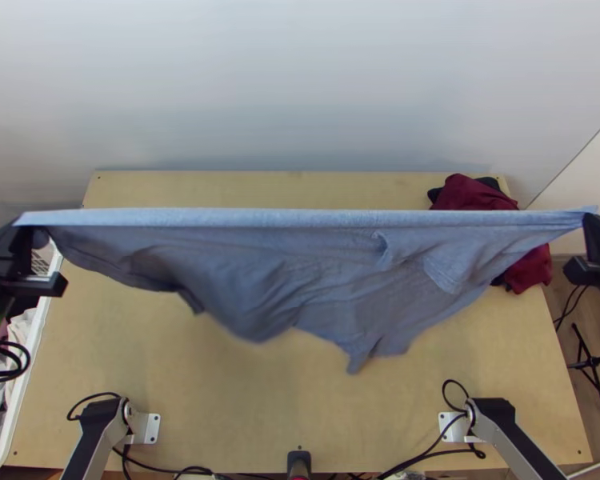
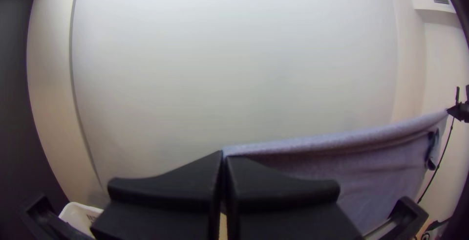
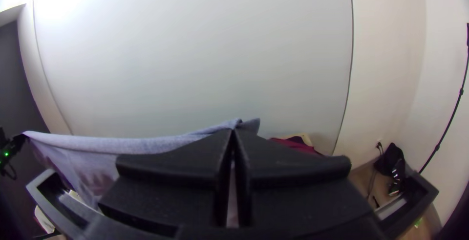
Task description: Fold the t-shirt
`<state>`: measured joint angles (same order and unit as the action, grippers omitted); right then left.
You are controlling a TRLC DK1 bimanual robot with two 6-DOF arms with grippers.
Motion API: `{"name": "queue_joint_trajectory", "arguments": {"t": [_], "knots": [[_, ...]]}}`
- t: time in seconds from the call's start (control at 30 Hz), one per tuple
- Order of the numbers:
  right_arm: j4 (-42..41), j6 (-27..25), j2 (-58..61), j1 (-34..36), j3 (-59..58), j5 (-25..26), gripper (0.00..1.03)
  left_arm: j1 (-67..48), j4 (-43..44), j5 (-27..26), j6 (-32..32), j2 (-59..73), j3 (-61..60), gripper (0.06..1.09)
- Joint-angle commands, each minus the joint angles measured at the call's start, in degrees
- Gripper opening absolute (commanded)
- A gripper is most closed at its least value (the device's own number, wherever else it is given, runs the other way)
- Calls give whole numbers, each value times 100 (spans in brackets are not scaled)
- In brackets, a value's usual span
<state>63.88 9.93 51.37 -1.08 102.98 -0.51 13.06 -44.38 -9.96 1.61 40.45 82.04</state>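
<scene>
While left pincer [image 1: 25, 226] and right pincer [image 1: 592, 220] grip, t-shirt [image 1: 300, 272] hangs between.

The wide blue-grey t-shirt [image 1: 292, 280] is matt, creased cloth; the crumpled dark red heap [image 1: 470, 194], matt cloth; the pale rectangular table [image 1: 220, 400], smooth wood; the white-rimmed basket [image 1: 19, 400], smooth plastic.

The t-shirt [image 1: 300, 264], plain blue-grey and unfolded, hangs in the air over the surface [image 1: 180, 400]. Its upper edge is pulled into a smooth, taut, nearly straight band running from beyond the surface's left edge, at the left hand [image 1: 20, 227], to beyond its right edge, at the right hand [image 1: 590, 221]. Below the band the cloth droops in loose creases, its uneven lower edge dipping into points over the surface's middle.
</scene>
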Motion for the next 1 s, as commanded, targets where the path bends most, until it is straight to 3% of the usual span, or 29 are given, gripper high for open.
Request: {"name": "queue_joint_trajectory", "arguments": {"t": [0.0, 0.23, 0.37, 0.43, 0.97], "knots": [[-42, 26, -93, 38, -278, 60, 3, -93, 395, 90, -55, -265, -786, 10], [-350, 17, 171, 38, -261, 157, 3, -242, 1010, 275, -169, 262, -760, 10], [-376, 53, 338, -15, -234, 157, 3, -1420, 1089, 1277, -143, 455, -768, 10], [-314, 53, 329, -129, -234, 148, 3, -1842, 984, 1532, -143, 332, -795, 10], [608, 132, -796, -103, 38, -344, 3, -1543, -572, 1250, -547, -538, 269, 10]]}}
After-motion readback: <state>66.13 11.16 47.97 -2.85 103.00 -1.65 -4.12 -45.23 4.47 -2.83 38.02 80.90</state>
